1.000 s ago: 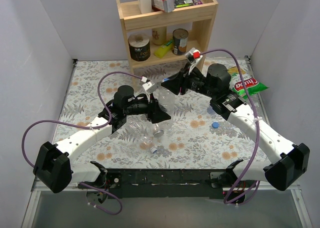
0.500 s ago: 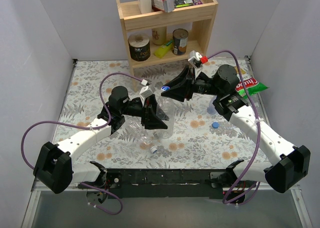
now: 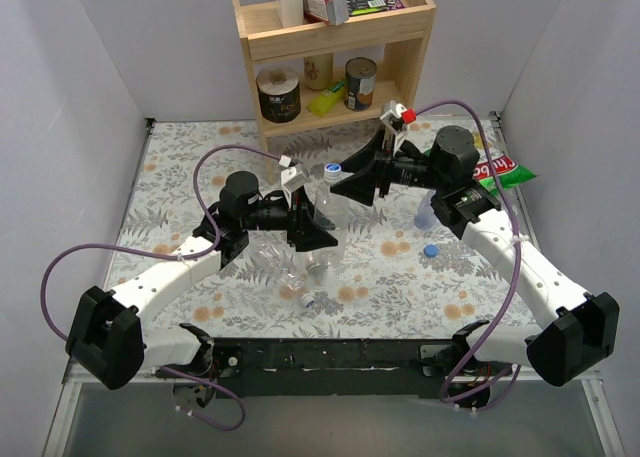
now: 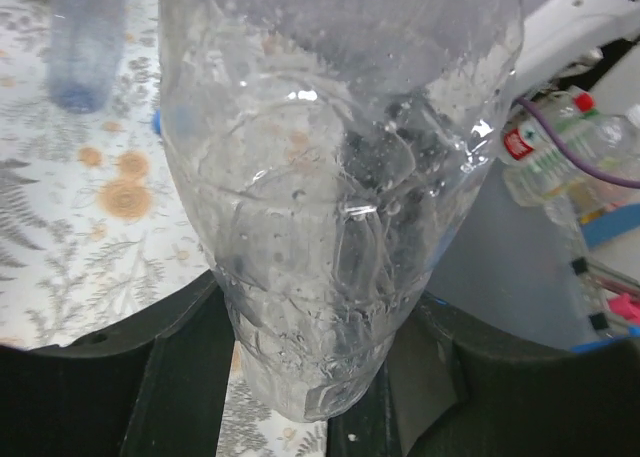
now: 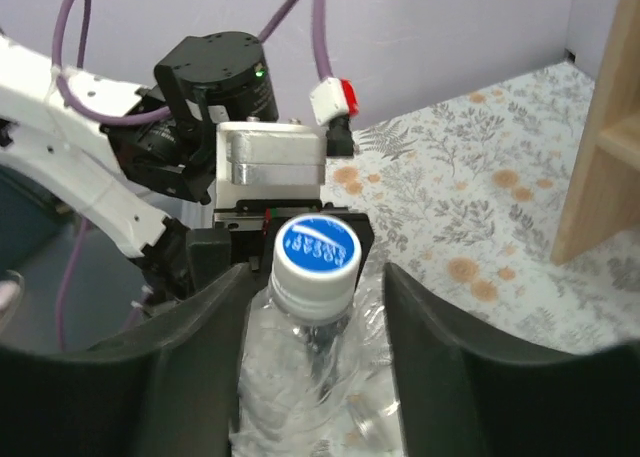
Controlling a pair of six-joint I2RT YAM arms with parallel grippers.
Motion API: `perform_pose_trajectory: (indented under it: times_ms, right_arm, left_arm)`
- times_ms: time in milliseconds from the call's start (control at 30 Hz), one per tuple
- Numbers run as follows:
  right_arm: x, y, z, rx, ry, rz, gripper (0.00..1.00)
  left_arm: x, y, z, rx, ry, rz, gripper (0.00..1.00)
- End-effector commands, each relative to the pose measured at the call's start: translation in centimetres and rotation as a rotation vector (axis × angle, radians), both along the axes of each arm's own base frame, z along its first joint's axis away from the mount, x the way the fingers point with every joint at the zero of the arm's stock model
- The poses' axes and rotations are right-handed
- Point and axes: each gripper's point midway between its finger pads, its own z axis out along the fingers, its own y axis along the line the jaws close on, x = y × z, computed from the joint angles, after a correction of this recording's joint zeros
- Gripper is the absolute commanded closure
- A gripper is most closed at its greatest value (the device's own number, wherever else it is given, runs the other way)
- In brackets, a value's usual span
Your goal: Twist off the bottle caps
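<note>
Bottle cap [image 3: 331, 169], blue, sits screwed on a clear bottle [image 3: 328, 205] held upright near the middle of the table [image 3: 180, 177] in the overhead view. Your left gripper [image 3: 312, 232] clamps the lower body and your right gripper [image 3: 340, 180] is at the cap.

Left wrist view: the bottle [image 4: 340, 177] wall is thin and crinkled, so judge it light and crushable. The fingers [image 4: 180, 367] pinch it low.

Right wrist view: the jaws stand spread either side of the cap [image 5: 317, 249], apparently clear of it. Take hold on the cap's side wall, not the soft neck.
</note>
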Motion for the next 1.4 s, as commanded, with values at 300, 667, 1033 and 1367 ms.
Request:
perform_pose_trajectory:
  times_ms: [300, 667, 1033, 1367]
  right_arm:
    - [3.8, -4.8, -0.3, -0.040, 0.021, -0.286, 0.18]
    - [5.5, -3.2, 1.3, -0.036, 0.049, -0.585, 0.37]
    - [5.6, 0.1, 1.5, -0.065, 0.027, -0.598, 0.45]
    - [6.0, 0.5, 0.3, -0.096, 0.057, -0.596, 0.47]
  left_arm:
    - [7.1, 1.5, 1.2, 0.087, -0.097, 0.397, 0.59]
    - [8.4, 1.0, -1.2, 0.190, -0.049, 0.505, 0.59]
    - [8.1, 0.5, -1.2, 0.191, -0.056, 0.492, 0.59]
    - [7.6, 0.4, -1.6, 0.215, -0.054, 0.481, 0.59]
